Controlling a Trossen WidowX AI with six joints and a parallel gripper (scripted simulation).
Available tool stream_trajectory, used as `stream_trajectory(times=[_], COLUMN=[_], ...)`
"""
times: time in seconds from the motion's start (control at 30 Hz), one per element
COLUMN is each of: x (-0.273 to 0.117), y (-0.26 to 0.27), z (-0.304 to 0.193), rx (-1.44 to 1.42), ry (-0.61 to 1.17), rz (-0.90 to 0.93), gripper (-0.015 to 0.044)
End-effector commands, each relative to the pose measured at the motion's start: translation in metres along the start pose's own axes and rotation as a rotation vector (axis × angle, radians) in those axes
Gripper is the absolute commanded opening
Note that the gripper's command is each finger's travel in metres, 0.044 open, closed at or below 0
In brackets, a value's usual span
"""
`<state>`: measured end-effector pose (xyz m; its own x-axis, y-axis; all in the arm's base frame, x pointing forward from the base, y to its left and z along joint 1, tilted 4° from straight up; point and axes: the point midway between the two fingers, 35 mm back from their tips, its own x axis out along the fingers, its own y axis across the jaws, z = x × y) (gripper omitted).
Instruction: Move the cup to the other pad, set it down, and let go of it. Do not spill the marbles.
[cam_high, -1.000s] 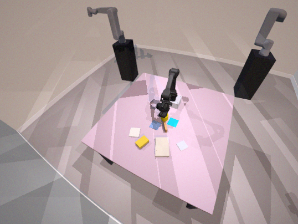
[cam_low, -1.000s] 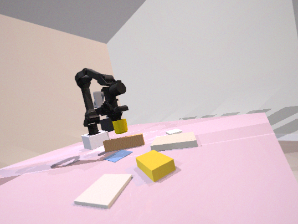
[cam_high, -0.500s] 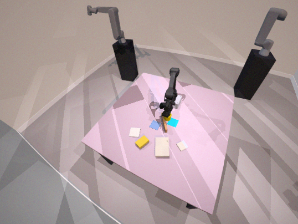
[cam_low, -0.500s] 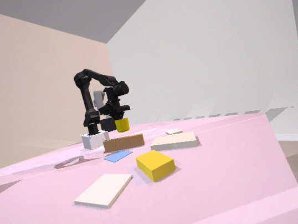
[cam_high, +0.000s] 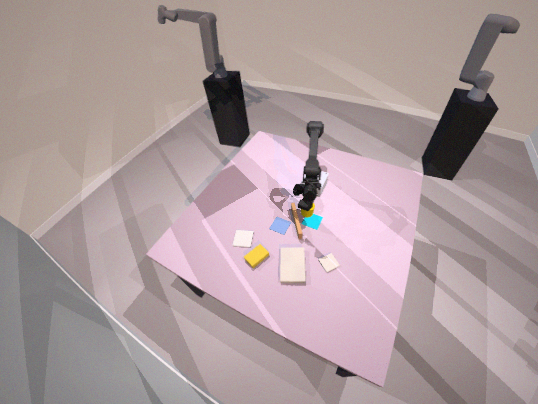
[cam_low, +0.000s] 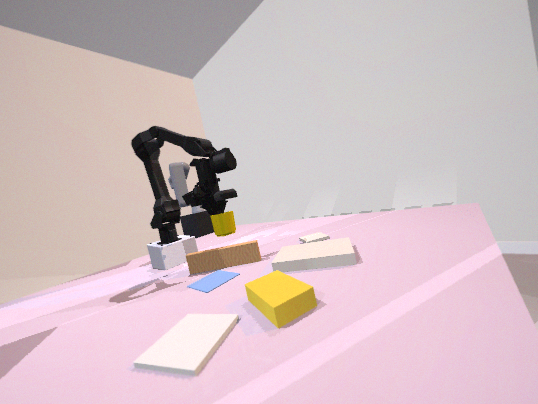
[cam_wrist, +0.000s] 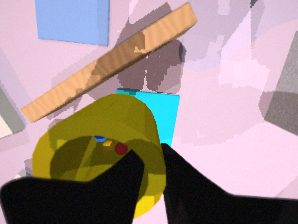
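The yellow cup (cam_high: 308, 211) (cam_low: 223, 223) (cam_wrist: 115, 112) is held in the air by my gripper (cam_low: 219, 211) (cam_wrist: 152, 147), which is shut on its wall. Blue, orange and dark red marbles show inside the cup in the wrist view. The cup is above the table, beside the wooden barrier on the cyan pad's side. The cyan pad (cam_high: 313, 222) (cam_wrist: 169, 112) is partly behind the cup in the wrist view, and is not seen in the exterior view. The blue pad (cam_high: 280, 225) (cam_low: 214, 281) (cam_wrist: 72, 20) lies bare on the barrier's other side.
The wooden barrier (cam_high: 297, 221) (cam_low: 225, 256) (cam_wrist: 112, 61) stands between the pads. A yellow block (cam_high: 257, 256) (cam_low: 280, 297), a large cream slab (cam_high: 292, 265) (cam_low: 315, 255) and two small pale tiles (cam_high: 243, 238) (cam_high: 329, 263) lie farther from the arm's base.
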<state>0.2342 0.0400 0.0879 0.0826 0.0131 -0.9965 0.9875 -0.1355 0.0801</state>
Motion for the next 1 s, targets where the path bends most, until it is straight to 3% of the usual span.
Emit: stream_trajectory(times=[0.0,0.97], x=[-0.002,0.012], y=[-0.004,-0.021], z=[-0.004,-0.025], rx=[0.003,0.003], ry=[-0.003,-0.001], rz=[0.005,0.004], gripper=[0.0000,0.0000])
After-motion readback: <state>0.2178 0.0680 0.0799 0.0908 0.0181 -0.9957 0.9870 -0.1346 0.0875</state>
